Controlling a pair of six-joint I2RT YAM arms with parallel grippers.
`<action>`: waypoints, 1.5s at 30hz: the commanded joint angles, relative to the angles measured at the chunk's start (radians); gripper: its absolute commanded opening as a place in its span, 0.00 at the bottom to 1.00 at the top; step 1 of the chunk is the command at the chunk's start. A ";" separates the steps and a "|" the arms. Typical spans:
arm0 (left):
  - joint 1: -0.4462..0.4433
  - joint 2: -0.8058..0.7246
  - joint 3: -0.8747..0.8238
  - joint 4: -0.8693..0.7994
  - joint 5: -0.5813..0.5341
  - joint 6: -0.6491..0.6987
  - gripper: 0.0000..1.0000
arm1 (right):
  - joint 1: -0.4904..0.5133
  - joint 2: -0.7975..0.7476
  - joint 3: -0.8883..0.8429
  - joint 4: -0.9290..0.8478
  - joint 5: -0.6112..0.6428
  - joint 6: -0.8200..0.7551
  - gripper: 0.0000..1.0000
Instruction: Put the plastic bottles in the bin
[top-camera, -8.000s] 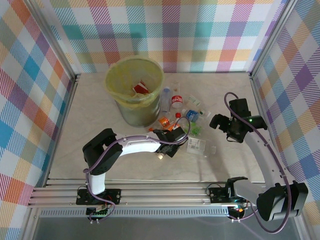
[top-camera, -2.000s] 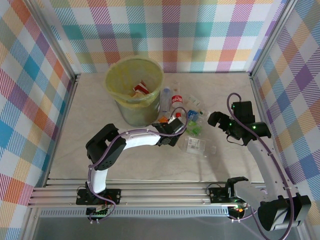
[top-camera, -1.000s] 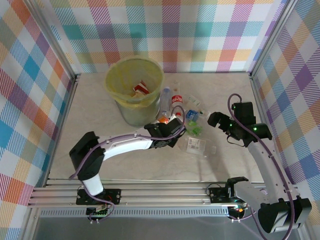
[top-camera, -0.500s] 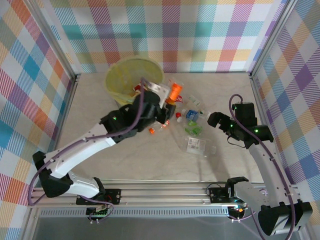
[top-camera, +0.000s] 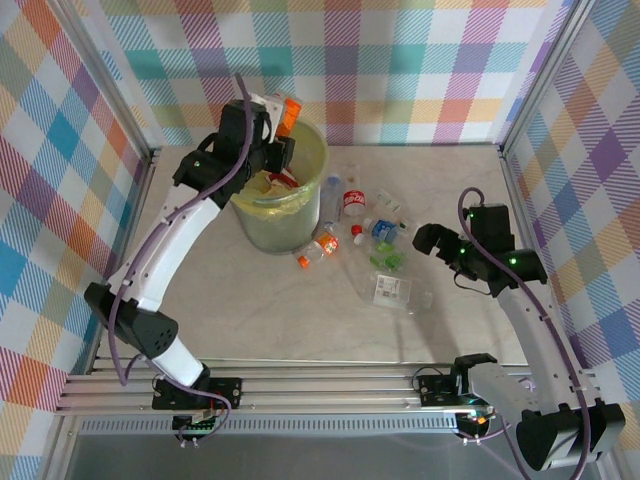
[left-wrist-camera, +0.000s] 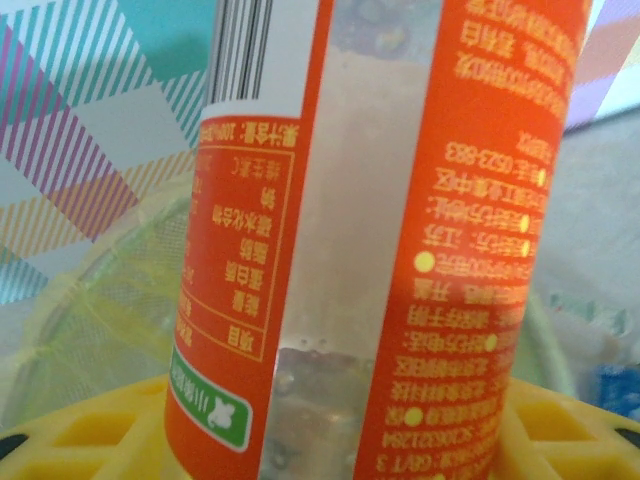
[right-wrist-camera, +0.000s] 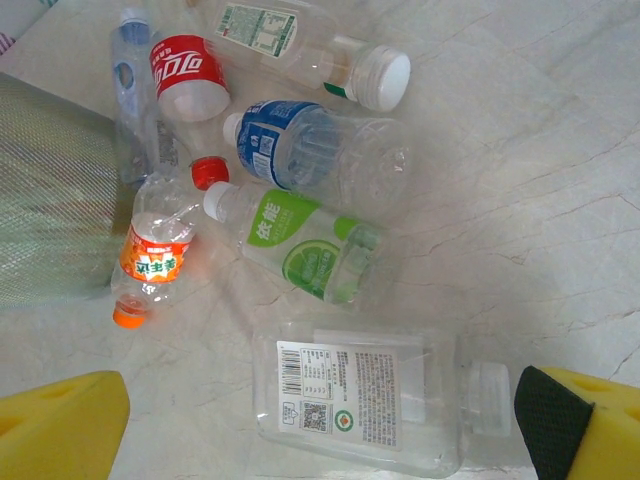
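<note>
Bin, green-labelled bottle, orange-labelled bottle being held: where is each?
bin (top-camera: 264, 228): top view, its side wall.
green-labelled bottle (right-wrist-camera: 292, 242): right wrist view, its label.
orange-labelled bottle (left-wrist-camera: 480, 200): left wrist view, its orange label.

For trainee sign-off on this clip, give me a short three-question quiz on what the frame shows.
1. True or false: the left tool is shut on an orange-labelled bottle.
2. The right tool is: A open; B shut on a bottle; C shut on nothing.
3. What colour is the bag lining the bin?
Key: 1 true; 2 A; 3 yellow.
</note>
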 joint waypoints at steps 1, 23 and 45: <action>0.045 0.037 0.058 -0.034 0.107 0.235 0.44 | -0.002 0.008 0.033 0.005 -0.021 0.004 1.00; 0.273 0.306 0.188 -0.120 0.415 0.709 0.48 | -0.002 0.026 0.064 -0.019 -0.021 0.004 1.00; 0.275 0.349 0.212 -0.136 0.324 0.752 0.85 | -0.002 0.099 0.066 0.001 -0.098 -0.059 1.00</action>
